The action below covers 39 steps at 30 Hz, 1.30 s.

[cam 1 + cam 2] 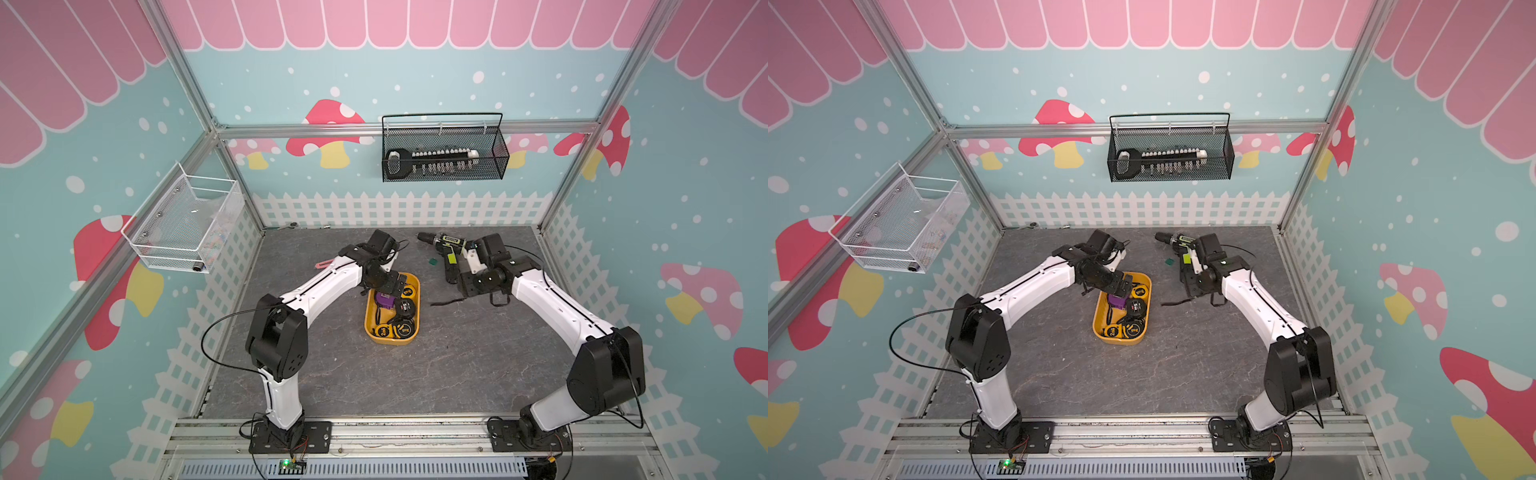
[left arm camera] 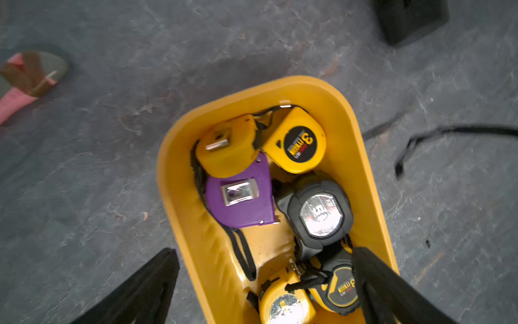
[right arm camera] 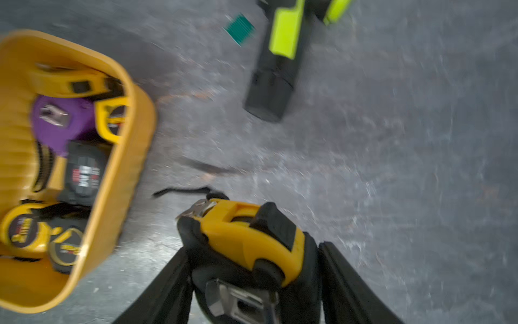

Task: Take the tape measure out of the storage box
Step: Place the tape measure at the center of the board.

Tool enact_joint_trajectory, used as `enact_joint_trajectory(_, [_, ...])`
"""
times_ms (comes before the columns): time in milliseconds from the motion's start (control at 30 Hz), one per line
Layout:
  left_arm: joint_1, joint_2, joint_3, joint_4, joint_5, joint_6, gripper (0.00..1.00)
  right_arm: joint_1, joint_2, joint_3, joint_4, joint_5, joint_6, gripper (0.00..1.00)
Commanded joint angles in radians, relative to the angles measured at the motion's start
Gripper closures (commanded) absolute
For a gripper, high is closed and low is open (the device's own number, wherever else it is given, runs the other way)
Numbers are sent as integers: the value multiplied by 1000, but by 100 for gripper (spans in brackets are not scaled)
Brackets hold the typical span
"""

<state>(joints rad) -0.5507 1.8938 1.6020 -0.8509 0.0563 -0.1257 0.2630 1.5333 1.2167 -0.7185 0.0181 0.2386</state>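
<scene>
Right gripper clamped on yellow-black tape measure — outside the storage box, to its right, near the drill. Left gripper jaws wide apart — over the box's far end.

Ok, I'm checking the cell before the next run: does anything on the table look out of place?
Yes, small strays. A ribbed green square lies loose beside the drill, a pink-handled tool lies by the left arm, and a black strap dangles loose from the tape measure held in the right gripper.
</scene>
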Motion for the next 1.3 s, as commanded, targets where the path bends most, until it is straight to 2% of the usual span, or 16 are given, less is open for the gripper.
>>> enact_joint_trajectory(0, [-37, 50, 47, -65, -22, 36, 1, -98, -19, -91, 2, -52, 25, 63])
enact_joint_trajectory(133, [-78, 104, 76, -99, -22, 44, 1, -184, 46, -142, 28, -113, 19, 62])
enact_joint_trajectory(300, [-104, 154, 94, -121, -31, 44, 1, -205, 154, -144, 69, -146, 15, 60])
enact_joint_trajectory(400, [-110, 182, 110, -140, -43, 42, 1, -206, 230, -121, 67, -163, 23, 55])
enact_joint_trajectory(467, [-109, 201, 121, -157, -56, 32, 1, -206, 249, -114, 69, -170, 27, 42])
enact_joint_trajectory(533, [-110, 214, 123, -160, -51, 28, 1, -206, 238, -118, 74, -167, 32, 32])
enact_joint_trajectory(667, [-109, 248, 129, -137, -16, 26, 1, -206, 157, -126, 73, -161, 36, 18])
enact_joint_trajectory(800, [-110, 286, 135, -109, 9, 45, 1, -206, 95, -125, 63, -191, 36, 10])
enact_joint_trajectory(933, [-109, 313, 148, -97, 23, 60, 2, -206, 53, -129, 53, -196, 45, 8])
enact_joint_trajectory(1067, [-110, 328, 156, -89, 53, 57, 10, -206, 34, -141, 41, -182, 45, 8])
enact_joint_trajectory(1233, [-110, 345, 156, -83, 101, 54, 28, -205, 24, -155, 27, -184, 48, 8])
enact_joint_trajectory(1267, [-111, 348, 156, -82, 105, 52, 28, -205, 21, -157, 28, -185, 50, 8])
